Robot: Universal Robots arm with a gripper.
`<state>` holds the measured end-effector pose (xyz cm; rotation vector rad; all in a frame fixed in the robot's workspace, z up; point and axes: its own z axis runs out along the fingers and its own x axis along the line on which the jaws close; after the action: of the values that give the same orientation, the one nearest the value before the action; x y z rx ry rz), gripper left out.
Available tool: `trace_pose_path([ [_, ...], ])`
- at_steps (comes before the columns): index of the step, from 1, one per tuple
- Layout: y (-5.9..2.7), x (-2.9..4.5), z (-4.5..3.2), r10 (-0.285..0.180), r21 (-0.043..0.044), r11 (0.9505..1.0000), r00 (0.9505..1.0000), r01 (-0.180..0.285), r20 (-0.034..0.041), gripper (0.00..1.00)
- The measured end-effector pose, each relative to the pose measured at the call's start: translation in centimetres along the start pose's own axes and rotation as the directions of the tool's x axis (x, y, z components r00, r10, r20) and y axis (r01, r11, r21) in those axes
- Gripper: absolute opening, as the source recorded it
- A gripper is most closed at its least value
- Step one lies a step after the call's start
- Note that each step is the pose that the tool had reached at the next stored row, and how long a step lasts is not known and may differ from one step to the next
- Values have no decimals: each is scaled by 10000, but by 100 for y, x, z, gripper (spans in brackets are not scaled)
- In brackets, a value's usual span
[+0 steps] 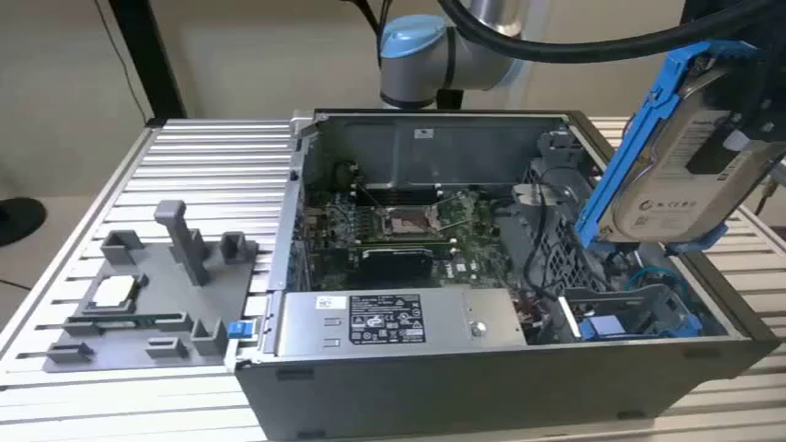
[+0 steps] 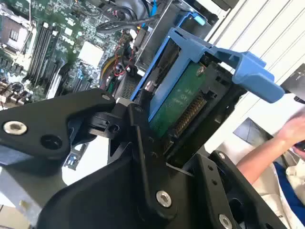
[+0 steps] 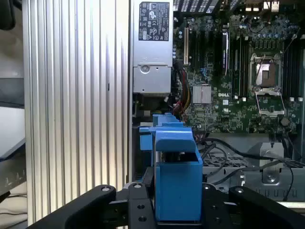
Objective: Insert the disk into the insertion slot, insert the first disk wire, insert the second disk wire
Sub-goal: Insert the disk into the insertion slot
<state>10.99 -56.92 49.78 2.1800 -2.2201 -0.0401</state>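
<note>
The disk (image 1: pixel 673 175) is hanging in the upper right of the exterior view, clear of the case. It is standing nearly on end and leaning a little, with its silver face and white label showing. A bright blue carrier is clipping round its edges, one long rail running up the side towards the exterior view's left. In the second wrist view the disk (image 2: pixel 180 102) is showing its green circuit board and a row of connector pins. In the first wrist view the disk (image 3: pixel 176 183) is showing end-on as a blue block. The slot (image 1: pixel 620 313) is lying below, at the exterior view's lower right. It is a grey bay with a perforated wall and blue fittings, and the disk is not yet sitting in it.
</note>
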Motion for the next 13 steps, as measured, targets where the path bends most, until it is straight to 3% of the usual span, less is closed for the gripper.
trace_pose_path([
  [13,-12,-1,18,-1,0,10000,10000,1,-3,0],
])
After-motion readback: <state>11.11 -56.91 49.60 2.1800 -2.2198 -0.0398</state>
